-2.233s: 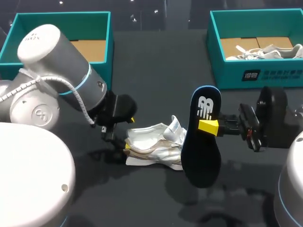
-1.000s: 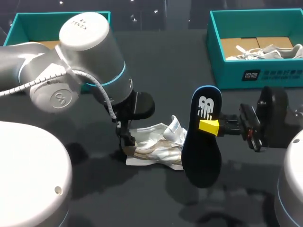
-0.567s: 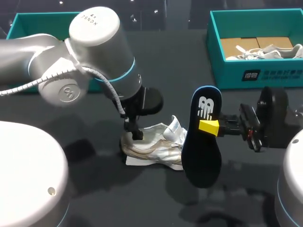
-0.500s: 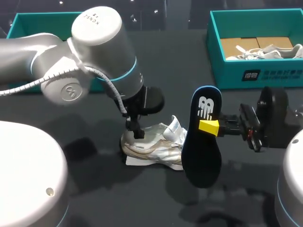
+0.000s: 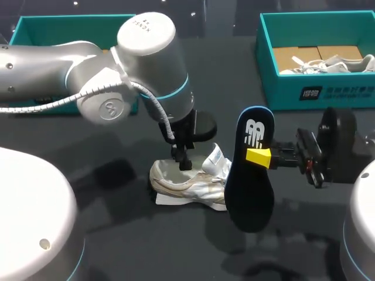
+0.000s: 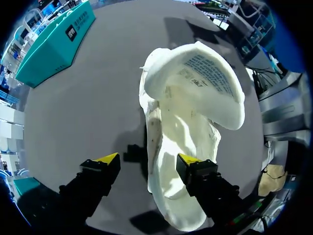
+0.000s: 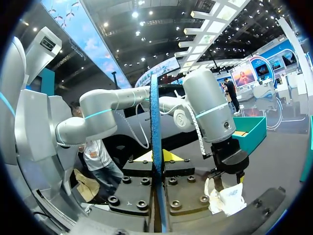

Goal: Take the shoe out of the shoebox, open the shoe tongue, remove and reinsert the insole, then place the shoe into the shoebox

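Left tool [image 6: 146, 157] spread astride shoe [image 6: 195, 98] edge, right tool [image 5: 258, 157] clamping upright insole [image 5: 249, 196] beside

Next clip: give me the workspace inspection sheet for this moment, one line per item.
Surface: dark table, bearing the shoe.
Job's things: white shoe on the table, tongue folded open; dark blue insole out of it, held upright beside it; left shoebox behind the left arm; right shoebox holding a second shoe.
Clutter: nothing seen.
Pincers: left pincer open over the shoe; right pincer shut on the insole.
Cables: grey cable along the left arm.
Surroundings: nothing seen reaching over the table.
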Controlling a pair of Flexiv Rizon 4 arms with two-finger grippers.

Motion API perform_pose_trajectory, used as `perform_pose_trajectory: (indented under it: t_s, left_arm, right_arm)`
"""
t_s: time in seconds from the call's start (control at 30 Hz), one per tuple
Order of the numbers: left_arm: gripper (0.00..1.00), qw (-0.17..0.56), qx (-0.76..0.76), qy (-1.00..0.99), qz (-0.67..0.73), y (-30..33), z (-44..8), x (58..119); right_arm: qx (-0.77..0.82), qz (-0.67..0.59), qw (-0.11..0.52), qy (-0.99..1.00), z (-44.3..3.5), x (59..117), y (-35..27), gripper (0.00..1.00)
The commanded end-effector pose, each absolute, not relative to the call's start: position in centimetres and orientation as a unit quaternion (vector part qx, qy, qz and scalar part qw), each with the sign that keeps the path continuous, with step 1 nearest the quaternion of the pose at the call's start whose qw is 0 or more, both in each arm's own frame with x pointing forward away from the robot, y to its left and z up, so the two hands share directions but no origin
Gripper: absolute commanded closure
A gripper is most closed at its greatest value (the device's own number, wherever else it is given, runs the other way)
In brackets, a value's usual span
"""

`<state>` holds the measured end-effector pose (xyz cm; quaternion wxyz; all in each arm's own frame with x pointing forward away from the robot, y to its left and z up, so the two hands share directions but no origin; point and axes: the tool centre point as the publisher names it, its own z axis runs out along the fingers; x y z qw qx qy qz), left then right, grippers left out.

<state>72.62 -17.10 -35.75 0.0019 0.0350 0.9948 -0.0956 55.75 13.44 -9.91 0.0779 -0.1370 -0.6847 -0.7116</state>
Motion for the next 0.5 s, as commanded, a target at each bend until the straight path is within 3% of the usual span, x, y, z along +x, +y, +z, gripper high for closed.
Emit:
perform_pose_trajectory:
  t_s: [0.03, 0.27, 0.5]
  left_arm:
    - [0.32, -0.002, 0.034, 0.995, -0.091, -18.1, -37.0, 72.7]
    - [0.50, -0.003, 0.034, 0.996, -0.083, -18.5, -37.8, 72.2]
    - [0.54, -0.002, 0.033, 0.997, -0.076, -18.8, -38.4, 72.3]
  right_arm:
    - [-0.139, -0.711, 0.076, -0.685, -9.9, 55.5, 13.5, 1.00]
    - [-0.139, -0.711, 0.076, -0.685, -9.9, 55.5, 13.5, 1.00]
    - [-0.139, -0.711, 0.076, -0.685, -9.9, 55.5, 13.5, 1.00]
